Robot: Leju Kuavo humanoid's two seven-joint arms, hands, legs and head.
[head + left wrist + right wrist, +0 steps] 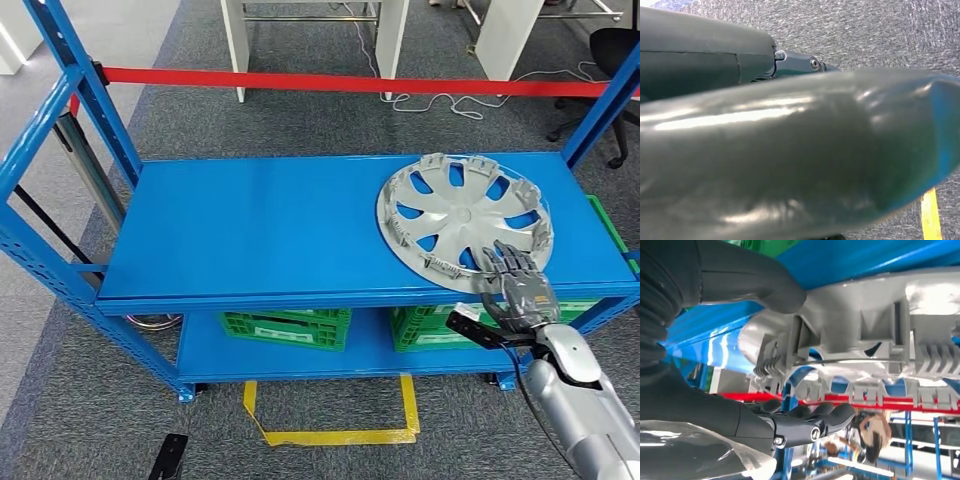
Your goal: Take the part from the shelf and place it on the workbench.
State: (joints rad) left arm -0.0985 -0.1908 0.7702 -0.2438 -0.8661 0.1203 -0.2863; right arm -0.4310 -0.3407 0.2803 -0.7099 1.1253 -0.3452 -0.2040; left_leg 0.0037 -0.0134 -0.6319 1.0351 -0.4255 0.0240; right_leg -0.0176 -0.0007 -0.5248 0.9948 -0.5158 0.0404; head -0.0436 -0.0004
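The part is a silver hubcap (pixel 460 215) lying flat at the right end of the blue shelf's top board (pixel 264 230). My right hand (pixel 521 290) reaches over the front edge, with its fingers lying over the hubcap's near rim. In the right wrist view the thumb (pixel 753 282) sits on one side of the ribbed rim (pixel 866 325) and the dark fingers (pixel 810 422) on the other, with a gap between fingers and rim. My left hand (pixel 791 160) hangs over grey carpet, one finger (pixel 798 62) stretched out straight, holding nothing.
Two green crates (pixel 287 328) (pixel 423 325) stand on the lower board. A red tape (pixel 302 80) runs behind the shelf, with white table legs (pixel 392 35) beyond. Yellow floor marking (pixel 340 435) lies in front. A person (pixel 870 432) is far behind the shelf.
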